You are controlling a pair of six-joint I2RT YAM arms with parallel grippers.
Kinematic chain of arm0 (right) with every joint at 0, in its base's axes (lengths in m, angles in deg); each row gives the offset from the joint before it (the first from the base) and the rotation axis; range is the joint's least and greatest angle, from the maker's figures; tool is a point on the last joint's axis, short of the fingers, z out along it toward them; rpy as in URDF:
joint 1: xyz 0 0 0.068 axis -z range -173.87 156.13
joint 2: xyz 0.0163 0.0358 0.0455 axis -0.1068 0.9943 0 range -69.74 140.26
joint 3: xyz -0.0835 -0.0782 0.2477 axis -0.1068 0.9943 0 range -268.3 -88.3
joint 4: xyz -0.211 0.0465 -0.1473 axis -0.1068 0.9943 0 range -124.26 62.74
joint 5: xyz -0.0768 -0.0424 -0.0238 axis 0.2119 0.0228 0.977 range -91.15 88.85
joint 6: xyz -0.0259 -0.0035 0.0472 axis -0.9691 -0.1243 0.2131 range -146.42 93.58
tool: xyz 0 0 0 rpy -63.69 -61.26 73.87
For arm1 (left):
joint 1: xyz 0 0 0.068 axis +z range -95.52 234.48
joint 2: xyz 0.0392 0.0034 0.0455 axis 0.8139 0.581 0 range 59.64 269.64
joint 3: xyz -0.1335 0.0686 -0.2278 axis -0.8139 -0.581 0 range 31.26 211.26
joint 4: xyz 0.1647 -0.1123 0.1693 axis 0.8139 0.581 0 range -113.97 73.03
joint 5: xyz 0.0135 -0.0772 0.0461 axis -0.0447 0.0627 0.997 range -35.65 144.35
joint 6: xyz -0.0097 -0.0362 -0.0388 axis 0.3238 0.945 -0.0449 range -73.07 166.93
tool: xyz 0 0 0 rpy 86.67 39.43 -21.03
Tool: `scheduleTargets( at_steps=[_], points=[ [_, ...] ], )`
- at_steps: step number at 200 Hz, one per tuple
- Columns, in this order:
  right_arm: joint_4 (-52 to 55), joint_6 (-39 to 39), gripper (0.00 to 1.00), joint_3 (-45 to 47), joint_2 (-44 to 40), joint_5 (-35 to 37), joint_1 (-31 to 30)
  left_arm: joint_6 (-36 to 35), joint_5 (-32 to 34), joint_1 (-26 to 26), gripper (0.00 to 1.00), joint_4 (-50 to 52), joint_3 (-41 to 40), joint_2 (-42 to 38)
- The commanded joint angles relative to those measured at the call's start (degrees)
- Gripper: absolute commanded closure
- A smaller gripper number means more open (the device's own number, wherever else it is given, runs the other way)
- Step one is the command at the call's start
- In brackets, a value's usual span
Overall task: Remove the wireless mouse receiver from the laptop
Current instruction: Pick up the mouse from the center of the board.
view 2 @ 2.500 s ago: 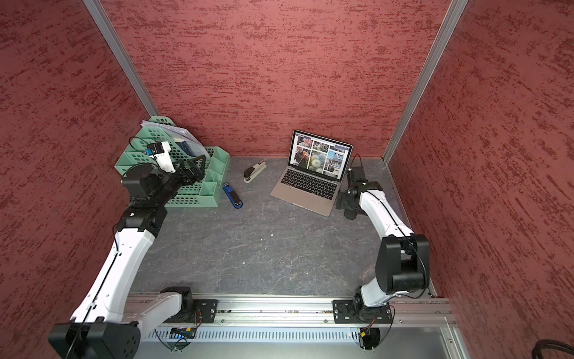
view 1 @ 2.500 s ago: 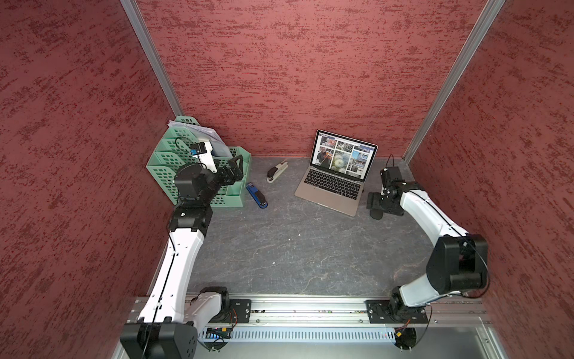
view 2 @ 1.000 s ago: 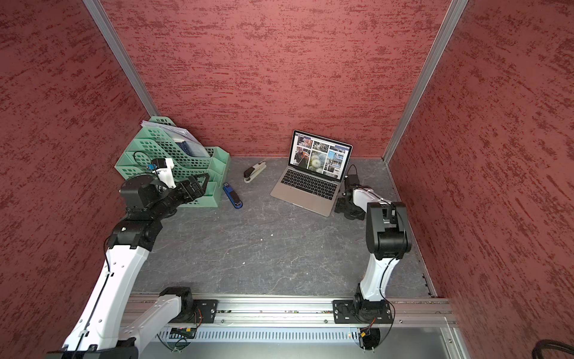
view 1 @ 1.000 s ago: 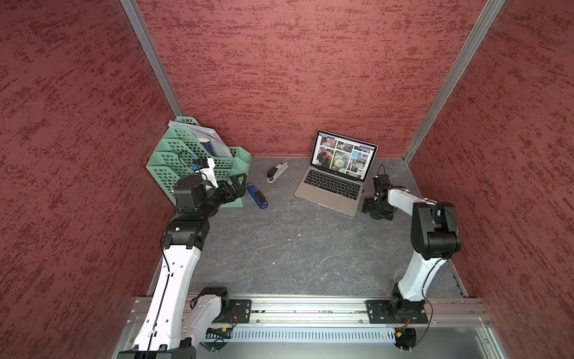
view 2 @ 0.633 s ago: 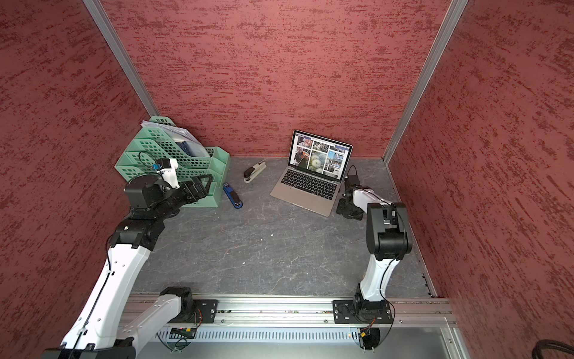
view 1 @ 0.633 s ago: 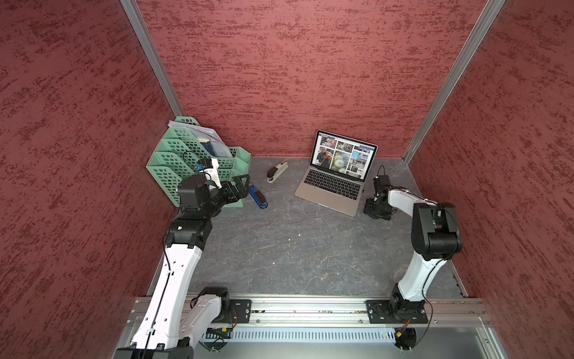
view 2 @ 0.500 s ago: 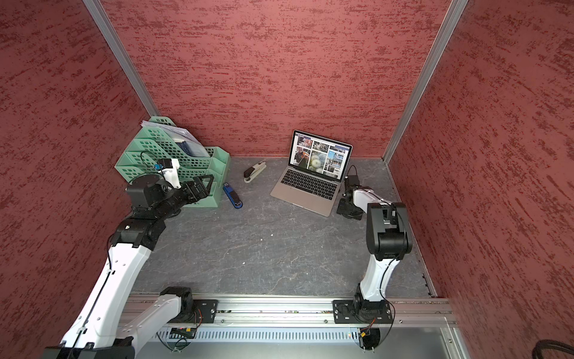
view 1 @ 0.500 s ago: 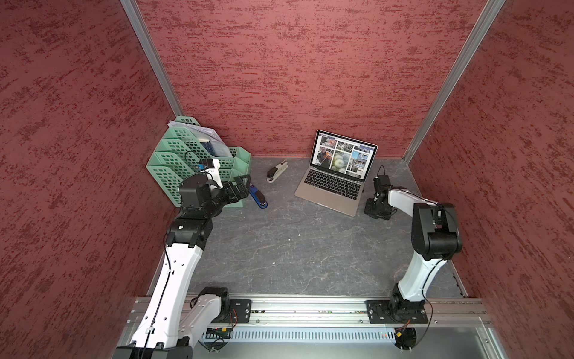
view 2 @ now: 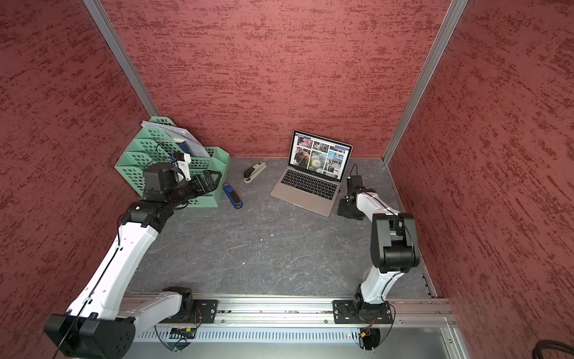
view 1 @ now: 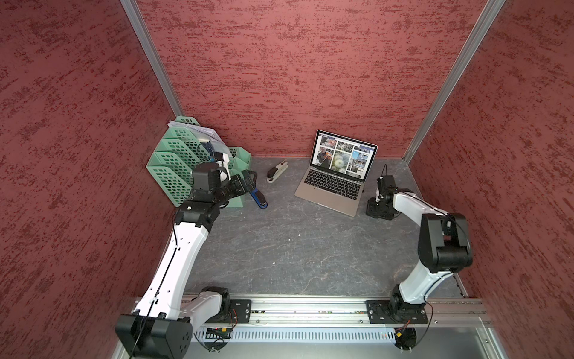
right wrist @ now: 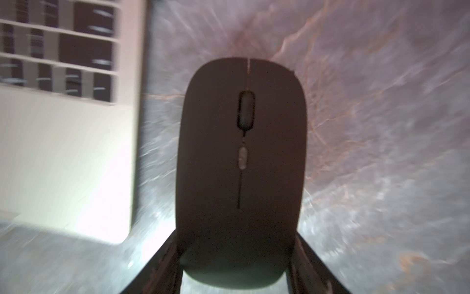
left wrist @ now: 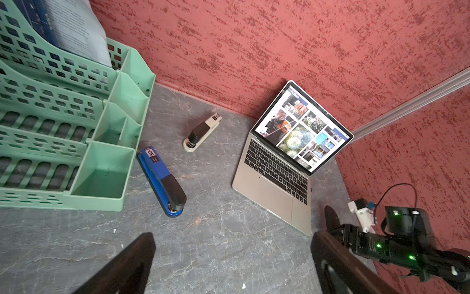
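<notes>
Reaching low, right pincer clamps mouse; left pincer raised, agape.

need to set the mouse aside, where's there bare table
Big bare stretch of table between laptop, blue stapler and front rail. Smaller gap between beige stapler and laptop. Crowded beside laptop: mouse in right gripper.

The near and middle table lies open up to the laptop. Far left, the green organizer, blue stapler and beige stapler crowd the corner, with a clear lane between them and the laptop. Right of it, the right end effector and black mouse fill the strip by the wall.
</notes>
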Motion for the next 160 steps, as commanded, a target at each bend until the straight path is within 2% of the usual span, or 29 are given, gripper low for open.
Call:
scheduleTargets(
  at_steps=[1,37,54,67,122,160],
  points=[
    [1.6,-5.5,0.42,-0.9,-6.7,-5.1,-4.0,1.7,-3.0,-1.2,0.0,4.5,3.8,2.0],
    [5.9,-12.3,0.41,-5.2,-10.5,-6.2,-15.5,5.8,-16.0,-2.1,0.0,11.0,10.1,10.9],
    [6.3,-14.7,0.4,-6.4,-11.2,-7.6,-20.7,9.2,-23.3,-3.4,0.0,9.5,9.6,14.4],
    [6.2,-16.0,0.4,-7.0,-11.4,-8.6,-23.5,12.4,-26.0,-5.2,0.0,6.1,7.7,15.9],
    [4.4,-18.0,0.4,-8.9,-12.0,-12.5,-28.9,25.1,-24.6,-12.2,0.0,-9.3,-0.7,18.4],
    [7.0,-20.3,0.39,-12.7,-10.5,-17.6,-30.8,27.9,-23.4,-15.5,0.0,-16.0,-3.4,21.7]
  ],
)
